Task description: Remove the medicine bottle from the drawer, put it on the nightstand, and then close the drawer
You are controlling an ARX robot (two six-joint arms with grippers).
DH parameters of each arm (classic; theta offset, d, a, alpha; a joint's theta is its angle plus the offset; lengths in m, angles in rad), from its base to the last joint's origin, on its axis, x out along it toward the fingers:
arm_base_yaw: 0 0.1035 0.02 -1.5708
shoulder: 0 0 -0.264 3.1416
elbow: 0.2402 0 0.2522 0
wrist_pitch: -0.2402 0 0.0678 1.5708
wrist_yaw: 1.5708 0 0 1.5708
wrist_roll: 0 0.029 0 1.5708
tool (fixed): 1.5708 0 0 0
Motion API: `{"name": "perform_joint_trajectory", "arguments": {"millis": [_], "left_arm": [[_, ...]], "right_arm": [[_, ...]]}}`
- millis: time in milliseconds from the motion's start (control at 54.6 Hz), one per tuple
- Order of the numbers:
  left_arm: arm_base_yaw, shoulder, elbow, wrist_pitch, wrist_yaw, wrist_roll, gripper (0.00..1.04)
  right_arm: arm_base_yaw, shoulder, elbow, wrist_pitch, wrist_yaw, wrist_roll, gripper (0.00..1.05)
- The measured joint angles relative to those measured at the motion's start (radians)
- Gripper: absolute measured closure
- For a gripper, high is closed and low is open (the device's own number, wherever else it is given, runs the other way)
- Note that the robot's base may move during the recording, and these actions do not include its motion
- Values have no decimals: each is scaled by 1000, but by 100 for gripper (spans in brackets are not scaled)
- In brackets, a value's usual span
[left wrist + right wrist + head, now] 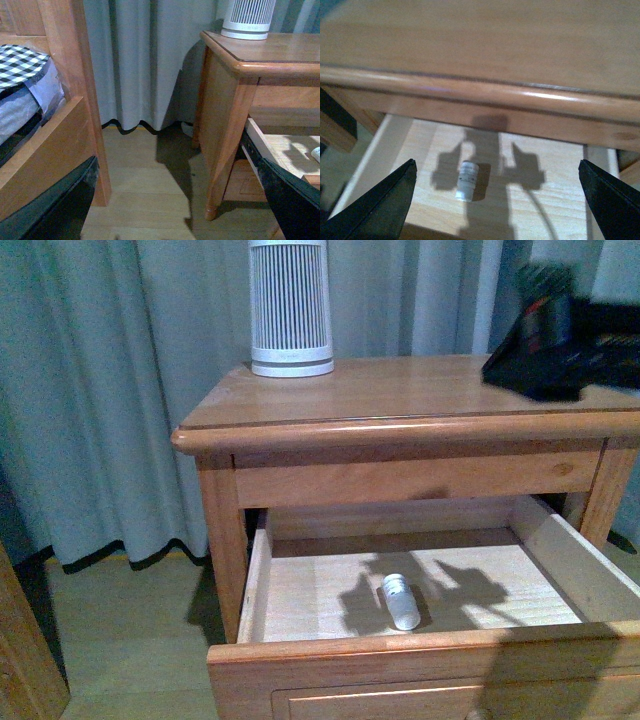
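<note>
Retrieval stage. In the front view the drawer (572, 562) stands open across the lower half of the frame, and the medicine bottle (401, 601) lies on its side on the pale drawer floor at lower centre, apart from every wall. The right tool (496, 167) hangs over the nightstand (400, 390) at upper right, fingers spread wide and empty, its wrist camera looking past the front edge onto the bottle. The left tool (177, 165) is also wide and empty, off beside the nightstand. The step in hand appears to be the reach. The next move calls for lowering the right tool beneath the overhanging top and straddling the bottle across its width. The slatted appliance (291, 305) at top centre leaves bare surface for placing.
</note>
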Motion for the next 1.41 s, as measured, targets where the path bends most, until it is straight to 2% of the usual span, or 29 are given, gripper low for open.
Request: {"name": "perform_joint_trajectory", "arguments": {"millis": [274,604,1409], "left_arm": [[0,0,0,0,0,0,6],[0,0,0,0,0,0,6],[0,0,0,0,0,0,6]], "right_arm": [[71,381,192,-47,74,2,7],[146,474,241,-42,78,-27,7],[109,604,254,42,69,-24,7]]}}
